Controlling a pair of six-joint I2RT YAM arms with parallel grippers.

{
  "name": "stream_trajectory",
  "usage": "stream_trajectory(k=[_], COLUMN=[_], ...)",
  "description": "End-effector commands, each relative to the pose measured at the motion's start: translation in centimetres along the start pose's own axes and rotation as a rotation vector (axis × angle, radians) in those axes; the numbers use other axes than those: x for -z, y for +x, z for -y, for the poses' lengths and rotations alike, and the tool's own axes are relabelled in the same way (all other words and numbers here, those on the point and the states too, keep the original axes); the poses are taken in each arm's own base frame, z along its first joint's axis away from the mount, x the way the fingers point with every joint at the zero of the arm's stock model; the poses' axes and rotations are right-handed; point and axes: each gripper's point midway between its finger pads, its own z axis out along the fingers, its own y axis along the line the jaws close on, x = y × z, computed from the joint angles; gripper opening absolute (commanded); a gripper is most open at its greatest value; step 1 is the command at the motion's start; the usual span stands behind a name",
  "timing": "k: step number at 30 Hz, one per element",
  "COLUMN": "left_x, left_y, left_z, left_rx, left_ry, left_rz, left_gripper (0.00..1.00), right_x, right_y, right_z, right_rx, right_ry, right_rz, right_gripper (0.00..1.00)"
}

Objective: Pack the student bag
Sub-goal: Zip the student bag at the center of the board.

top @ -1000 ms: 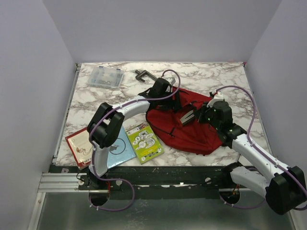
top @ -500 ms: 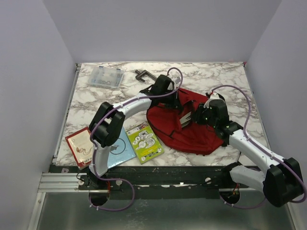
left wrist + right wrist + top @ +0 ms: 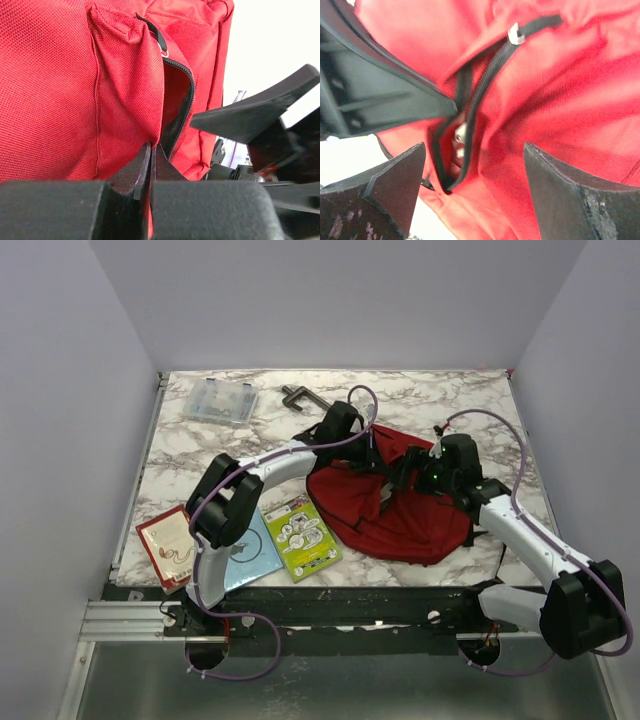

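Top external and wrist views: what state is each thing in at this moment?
student bag: lying on the table, zip partly open.
left gripper: shut on the student bag's fabric beside the zip.
right gripper: open, at the zip opening, holding nothing.
green booklet: closed, flat on the table.

Soft, even light up top — wrist views with washed-out white backgrounds, blurry foregrounds.
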Motion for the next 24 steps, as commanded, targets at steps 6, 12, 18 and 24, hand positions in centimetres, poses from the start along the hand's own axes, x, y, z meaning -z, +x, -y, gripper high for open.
stream_trajectory(k=[6,12,18,24], left_x=[2.1,2.5,1.5,0.7], left_y=[0.4,1.1,0.0,0.0], left_z=[6.1,7.6,6.1,5.3], left_rx=[-0.043,-0.095,-0.034,-0.021], left_ry=[0.136,0.136,0.126,0.111], left_rz=[0.022,0.045,0.031,0.018], left_gripper=[0.0,0.0,0.0,0.0], right_x=[2.5,2.1,0.0,-0.6], right_y=[-6.7,-7.7,-3.5,0.8], right_z=[0.0,1.2,0.6,1.8], right_rx=[-0.096,-0.191,-0.25,-0.325], right_ry=[-0.051,-0.133,-0.27,-0.287], right_rz=[0.138,0.182,0.087,0.07], right_gripper=[0.79,0.57,0.24,0.24])
